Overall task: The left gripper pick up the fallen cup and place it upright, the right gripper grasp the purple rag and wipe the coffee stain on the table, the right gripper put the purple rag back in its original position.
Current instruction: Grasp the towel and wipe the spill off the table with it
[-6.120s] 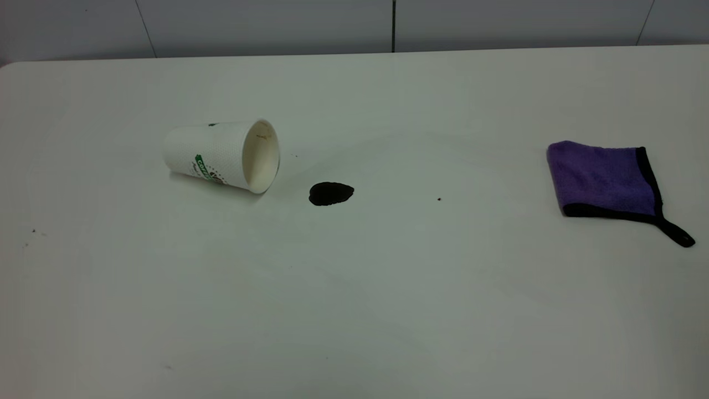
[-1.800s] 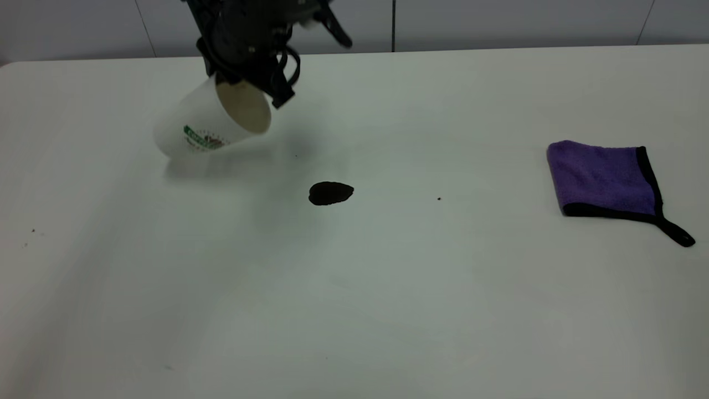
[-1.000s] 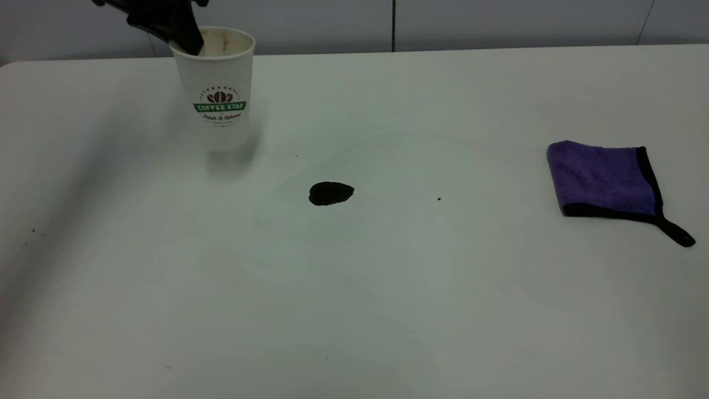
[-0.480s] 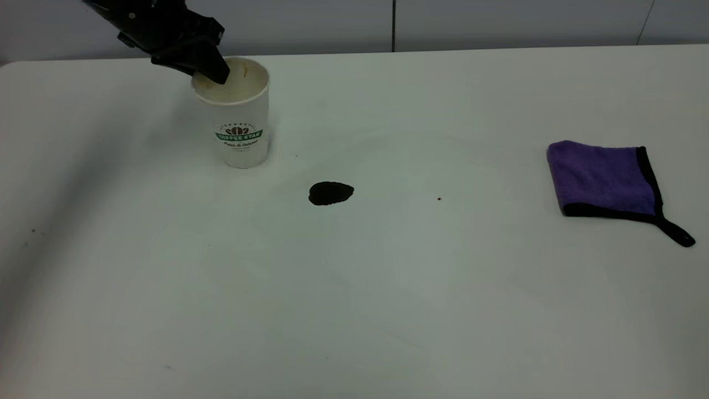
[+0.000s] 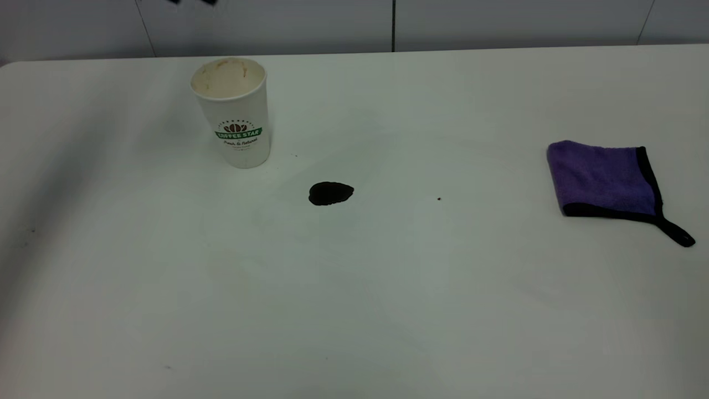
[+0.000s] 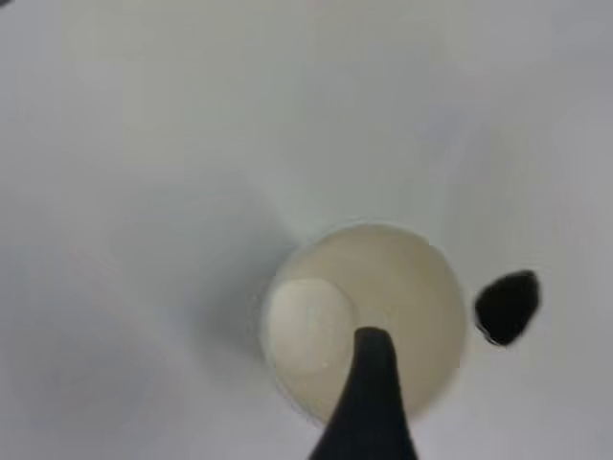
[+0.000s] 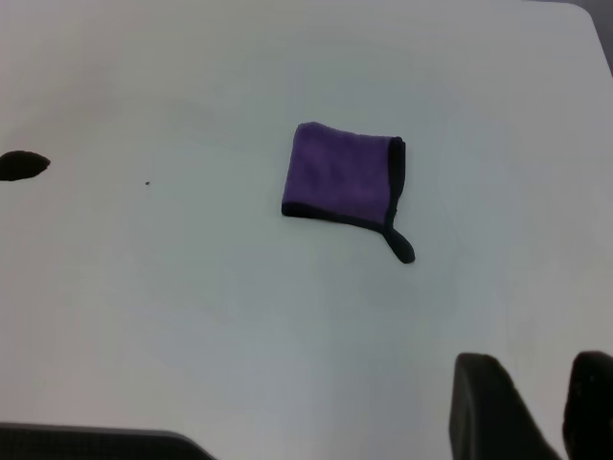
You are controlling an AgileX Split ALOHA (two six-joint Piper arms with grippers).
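I had the cup (image 5: 235, 111) standing upright on the table (image 5: 354, 288), so I judged the first step done. The left pincer (image 6: 369, 398) hung directly above the cup's mouth with nothing in its grip; only one dark finger showed against the cream inside, so I could not tell how wide it stood. The stain (image 5: 330, 193) lay just beside the cup, unwiped, a short way off from under that pincer.

The right pincer (image 7: 536, 402) was high over the table, its two fingers a little apart and holding nothing. The rag (image 7: 345, 177) lay flat well ahead of it, untouched, and the stain (image 7: 21, 165) sat much farther off to one side.

By my reckoning, grasping the rag, wiping and returning it all remained.
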